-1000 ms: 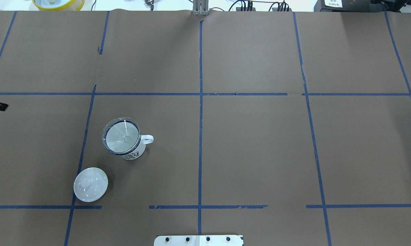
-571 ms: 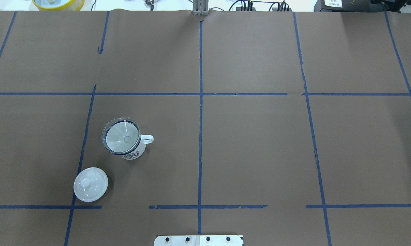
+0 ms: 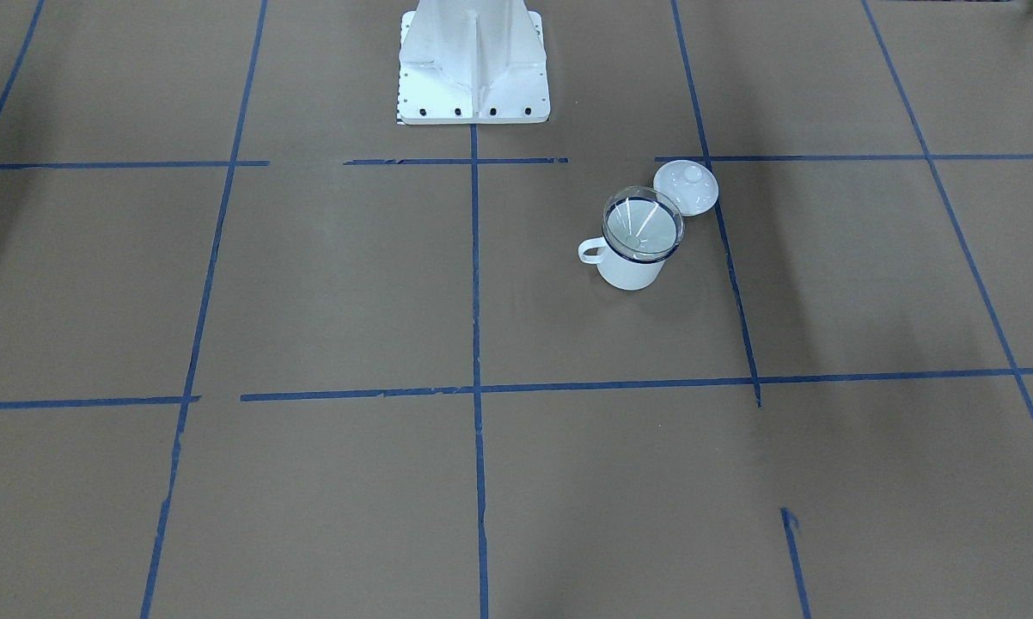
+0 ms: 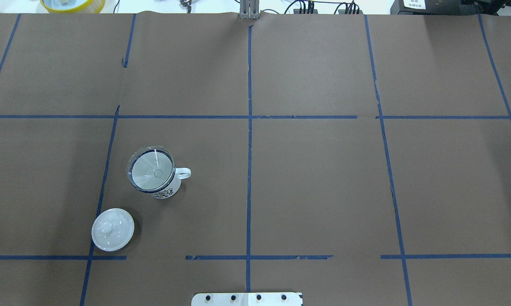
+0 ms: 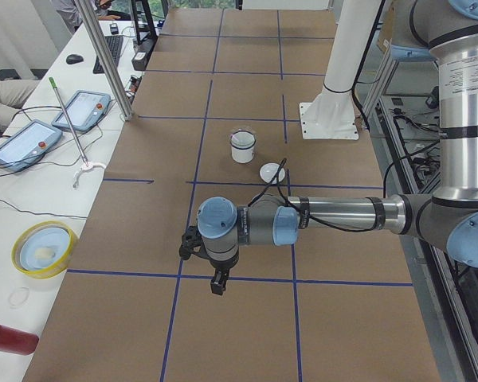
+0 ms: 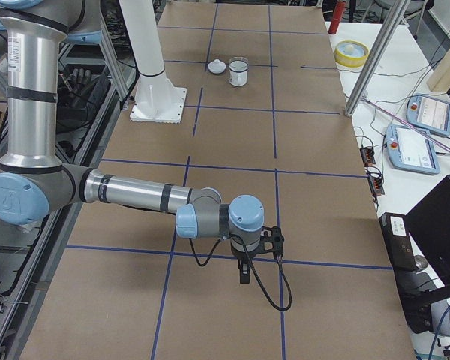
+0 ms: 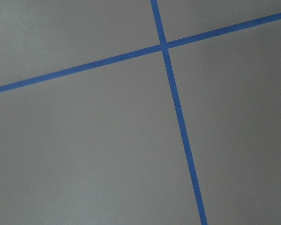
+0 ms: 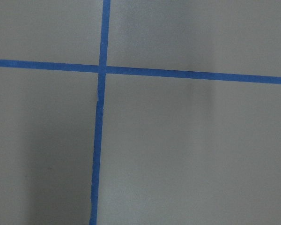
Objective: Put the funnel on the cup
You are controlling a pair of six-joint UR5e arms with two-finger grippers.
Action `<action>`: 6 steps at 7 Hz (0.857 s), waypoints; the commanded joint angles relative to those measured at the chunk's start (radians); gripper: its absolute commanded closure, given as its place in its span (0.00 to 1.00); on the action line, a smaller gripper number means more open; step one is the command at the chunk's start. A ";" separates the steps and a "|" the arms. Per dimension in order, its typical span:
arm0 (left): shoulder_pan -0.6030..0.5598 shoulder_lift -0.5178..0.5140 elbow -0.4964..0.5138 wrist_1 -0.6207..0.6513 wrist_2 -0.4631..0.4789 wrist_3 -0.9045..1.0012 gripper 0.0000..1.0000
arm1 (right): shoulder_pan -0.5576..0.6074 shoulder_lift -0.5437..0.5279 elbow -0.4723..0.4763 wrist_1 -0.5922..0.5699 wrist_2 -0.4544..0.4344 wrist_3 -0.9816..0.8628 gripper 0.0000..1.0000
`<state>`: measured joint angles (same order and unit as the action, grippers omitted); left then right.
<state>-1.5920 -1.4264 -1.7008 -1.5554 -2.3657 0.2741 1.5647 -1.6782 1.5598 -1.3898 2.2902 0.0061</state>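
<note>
Clear plastic on white enamel: the funnel (image 4: 150,172) sits in the mouth of the cup (image 4: 167,192), its wide cone level and centred as far as the overhead and front views show. In the overhead view the pair stands at about 8 o'clock from the middle of the surface (image 4: 323,191). The cup's handle (image 4: 183,172) is turned to 3 o'clock, and the white lid (image 4: 112,229) lies apart from the cup at about 7 o'clock.

Nothing touches the funnel. The left end effector (image 5: 217,286) hangs over a blue tape line (image 5: 127,273) at one end of the surface, well apart from the cup. The right end effector (image 6: 244,274) hangs the same way at the opposite end. Each shows only in a side view, so you cannot tell whether it is released or clenched. Both wrist cameras show only bare surface and tape.

You can probably take the placing as done, which leaves the retreat as the step in hand. To do it well, hold both arms out where they are and send neither back over the cup. The funnel looks light and merely rests there, so a brush against it or the handle could tip it out. Check from the front view that the cone sits evenly all round.

Against the overhead picture from a second ago, one thing differs: the dark tip that showed at the frame's 9 o'clock edge is gone from view. Funnel, cup and lid lie where they did.
</note>
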 commanded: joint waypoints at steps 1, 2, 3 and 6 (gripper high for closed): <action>-0.006 0.021 0.001 -0.014 -0.013 0.007 0.00 | 0.000 0.000 0.000 0.000 0.000 0.000 0.00; -0.016 0.021 -0.008 -0.017 -0.015 0.008 0.00 | 0.000 0.000 0.000 0.000 0.000 0.000 0.00; -0.016 0.021 -0.010 -0.015 -0.012 0.007 0.00 | 0.000 0.000 0.000 0.000 0.000 0.000 0.00; -0.037 0.024 -0.010 -0.015 -0.009 0.007 0.00 | 0.000 0.000 0.000 0.000 0.000 0.000 0.00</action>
<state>-1.6150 -1.4029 -1.7101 -1.5697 -2.3764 0.2807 1.5647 -1.6782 1.5600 -1.3898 2.2902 0.0061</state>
